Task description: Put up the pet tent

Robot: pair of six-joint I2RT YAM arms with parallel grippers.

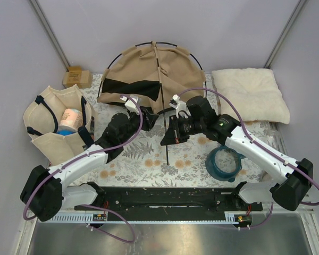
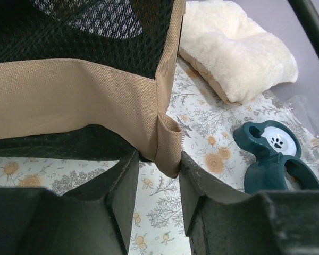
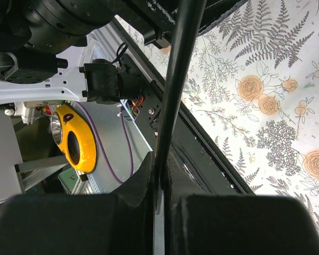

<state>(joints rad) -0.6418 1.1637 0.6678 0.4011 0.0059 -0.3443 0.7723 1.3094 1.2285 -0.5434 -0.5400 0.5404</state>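
Tan tent pocket (image 2: 167,142), pole (image 3: 175,95) pinch: wrist views only.

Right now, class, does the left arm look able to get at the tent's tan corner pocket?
Probably yes: the left gripper sits open around the corner pocket of the pet tent, nothing blocking it.

White arm links (image 1: 77,161), black joint housings (image 1: 40,194), looping purple cables (image 1: 141,118), matte black fingers (image 2: 122,202)
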